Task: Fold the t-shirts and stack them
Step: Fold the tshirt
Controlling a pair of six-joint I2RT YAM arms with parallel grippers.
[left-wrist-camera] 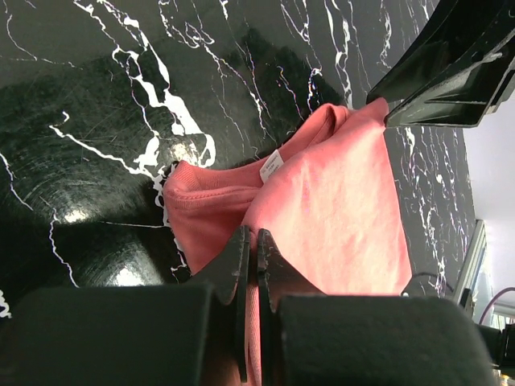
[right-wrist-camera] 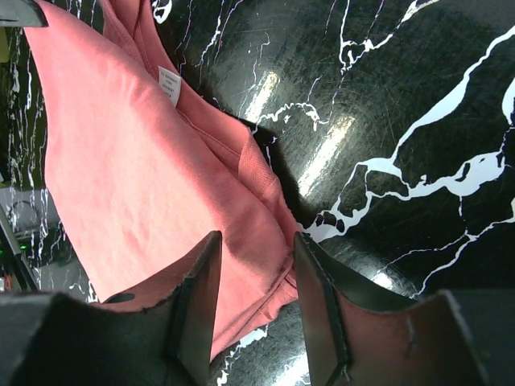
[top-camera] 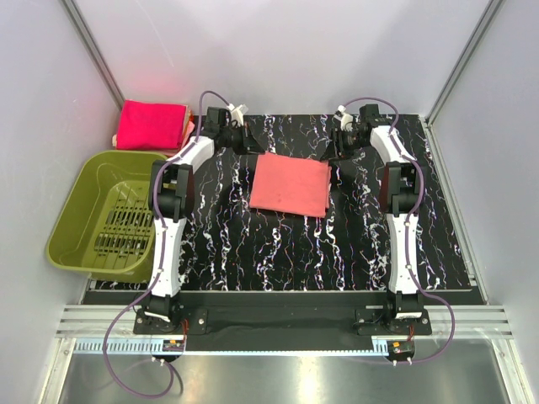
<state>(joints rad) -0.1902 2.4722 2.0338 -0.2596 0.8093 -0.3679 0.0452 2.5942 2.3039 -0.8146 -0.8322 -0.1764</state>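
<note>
A salmon-coral t-shirt [top-camera: 290, 185] lies folded into a rectangle on the black marbled mat [top-camera: 253, 252], in the middle toward the back. My left gripper [top-camera: 250, 143] is at its back left corner, shut on the shirt's edge [left-wrist-camera: 322, 209]; the jaws pinch cloth between them [left-wrist-camera: 252, 241]. My right gripper [top-camera: 334, 150] is at the back right corner, open, its fingers straddling the shirt's edge [right-wrist-camera: 161, 177]. A stack of bright magenta-pink folded t-shirts [top-camera: 152, 124] lies at the far left, on the mat's back corner.
An olive-green plastic basket [top-camera: 105, 215] stands over the mat's left edge, beside the left arm. Grey walls close in on the left, back and right. A white label shows at the shirt's collar [right-wrist-camera: 169, 84].
</note>
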